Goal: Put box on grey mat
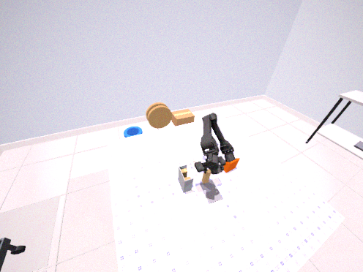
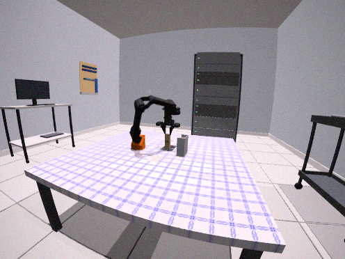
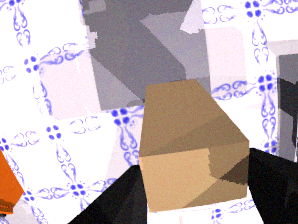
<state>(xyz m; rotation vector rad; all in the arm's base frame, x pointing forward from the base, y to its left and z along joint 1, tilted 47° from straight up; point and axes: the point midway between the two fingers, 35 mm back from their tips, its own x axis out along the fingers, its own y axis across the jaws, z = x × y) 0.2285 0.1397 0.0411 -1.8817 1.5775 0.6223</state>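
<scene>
Gripping an upright cardboard box beside the grey mat

In the top view, a tan cardboard box [image 1: 206, 177] [image 2: 167, 142] [image 3: 194, 145] is held upright below the gripper [image 1: 210, 167] [image 2: 167, 130] [image 3: 194, 167], near one end of the grey mat [image 1: 214, 198] [image 2: 170, 148] [image 3: 122, 65]. The mat is partly covered by shadow. Beside it stands the grey bin [image 1: 186, 183] [image 2: 181, 146], in which the tops of two tan boxes [image 1: 187, 179] can be seen. The arm is mounted at the orange base [image 1: 231, 165] [image 2: 138, 143] [image 3: 9, 187], on the other side of the held box from the bin. Farther back, a blue ring-shaped object [image 1: 126, 133], a round brown object [image 1: 159, 116] and a brown carton [image 1: 183, 118] are seen.

In the exterior view, the held box is seen between the gripper's fingers, between the orange base and the bin on the bench [image 1: 165, 219] [image 2: 156, 181] [image 3: 75, 157]. Faint marks are shown on one side, but the code cannot be read, so whether this is the ER box cannot be told. Whether the mat is touched by its lower end is also unclear.

In the wrist view, the box is clamped from both sides by the black fingers. Its near end is turned to the camera, and no print can be made out.
</scene>
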